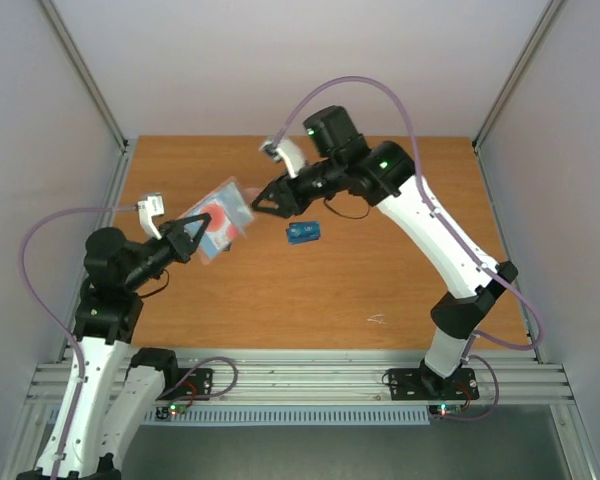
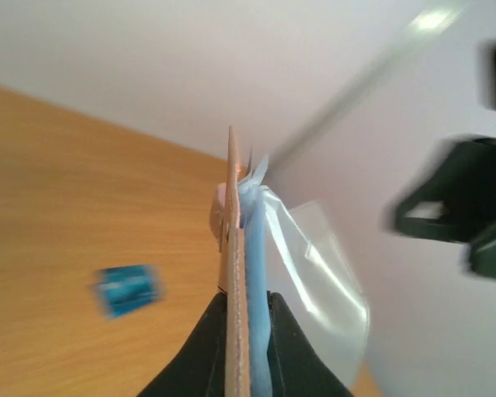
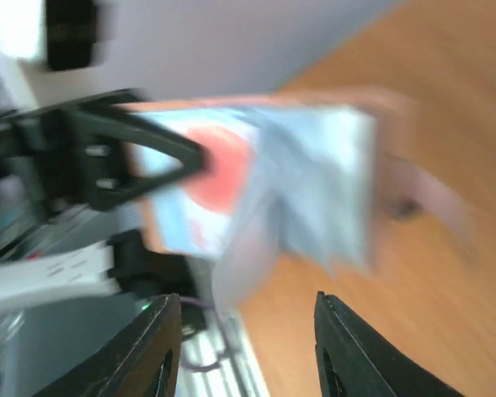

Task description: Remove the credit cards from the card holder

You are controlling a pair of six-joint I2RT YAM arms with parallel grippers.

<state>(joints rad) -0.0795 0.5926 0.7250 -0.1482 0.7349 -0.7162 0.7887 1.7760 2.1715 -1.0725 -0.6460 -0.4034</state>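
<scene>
My left gripper (image 1: 187, 240) is shut on the card holder (image 1: 223, 213) and holds it open above the table, light blue inside facing up. In the left wrist view the holder (image 2: 236, 248) stands edge-on between the fingers (image 2: 202, 347), with a clear flap (image 2: 314, 273) hanging off it. The white card with a red round mark (image 1: 217, 218) sits in the holder, and it also shows in the right wrist view (image 3: 219, 169). The bright blue card (image 1: 303, 232) lies flat on the table. My right gripper (image 1: 260, 203) is open and empty just beside the holder's right edge. The dark card is partly visible past the holder's lower edge.
The wooden table (image 1: 310, 290) is bounded by white walls at the back and sides and a metal rail (image 1: 300, 380) at the near edge. A small white scuff (image 1: 376, 320) marks the wood at the right front.
</scene>
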